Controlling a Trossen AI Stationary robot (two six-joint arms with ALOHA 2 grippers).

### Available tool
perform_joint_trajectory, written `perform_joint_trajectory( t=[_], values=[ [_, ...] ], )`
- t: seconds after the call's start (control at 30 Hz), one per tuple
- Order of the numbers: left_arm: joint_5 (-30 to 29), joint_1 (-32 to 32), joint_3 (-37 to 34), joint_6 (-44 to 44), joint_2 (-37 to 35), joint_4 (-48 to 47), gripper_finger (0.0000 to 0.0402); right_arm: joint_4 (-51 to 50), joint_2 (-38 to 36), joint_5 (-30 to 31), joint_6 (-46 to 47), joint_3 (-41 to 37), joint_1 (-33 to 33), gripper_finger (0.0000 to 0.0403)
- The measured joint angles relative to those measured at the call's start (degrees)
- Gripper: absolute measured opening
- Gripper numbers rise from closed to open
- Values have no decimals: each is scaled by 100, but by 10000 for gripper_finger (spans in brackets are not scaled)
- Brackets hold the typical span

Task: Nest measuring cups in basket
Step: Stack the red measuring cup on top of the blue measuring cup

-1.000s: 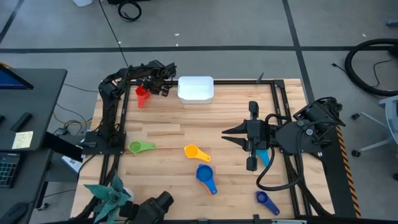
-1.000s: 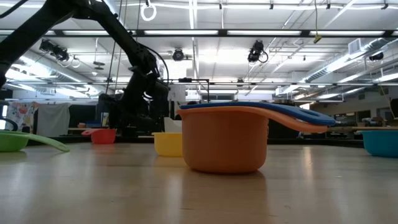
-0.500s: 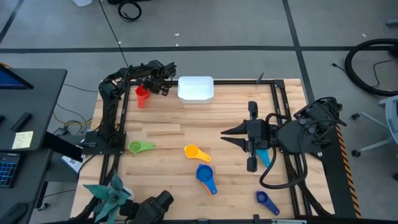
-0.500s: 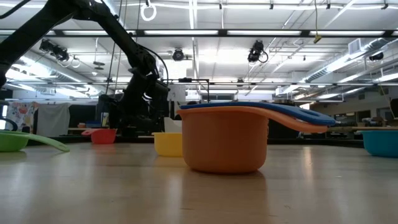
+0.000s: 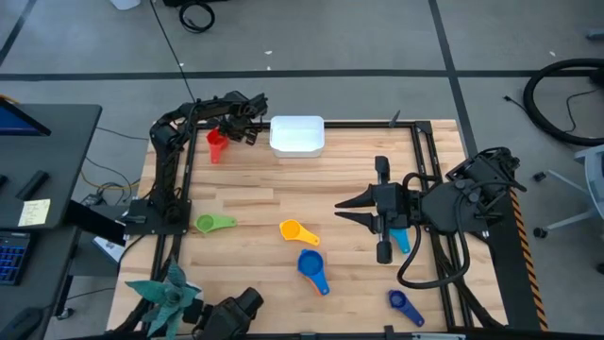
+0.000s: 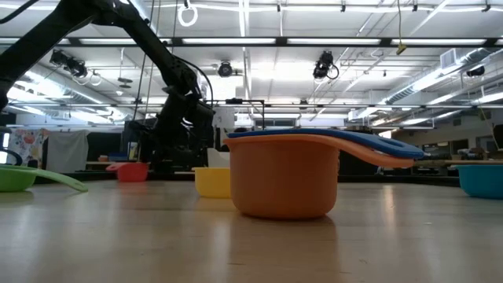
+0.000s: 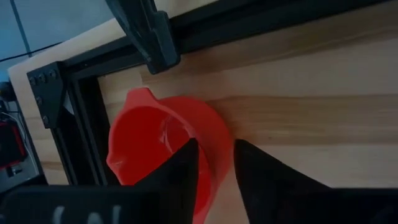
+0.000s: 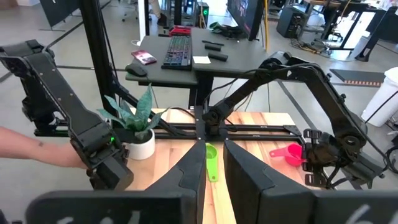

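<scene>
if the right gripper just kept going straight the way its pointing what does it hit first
Probably nothing nearby. The right gripper points across the table toward the left arm's side, and the bare wood ahead looks free. The green cup lies roughly in line, far off; the orange cup sits just beside that line. Height is unclear.

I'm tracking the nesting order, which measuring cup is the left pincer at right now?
The red measuring cup, by the table's far left corner beside the white basket; the left pincer straddles its rim.
</scene>
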Motion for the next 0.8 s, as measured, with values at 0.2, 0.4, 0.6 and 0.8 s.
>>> perform_joint_trajectory(
  t=[0.2, 0.4, 0.6, 0.8],
  values=[
    [26, 10, 0, 92, 105, 34, 26, 0, 0, 0, 0, 0, 2, 62],
    [141, 10, 4, 91, 127, 7, 15, 2, 0, 0, 0, 0, 2, 62],
    [210, -8, 4, 272, 131, -184, 13, 2, 0, -2, 0, 0, 2, 62],
    [723, -97, 237, 607, 131, -442, 13, 2, 0, 0, -204, 0, 2, 62]
  ],
)
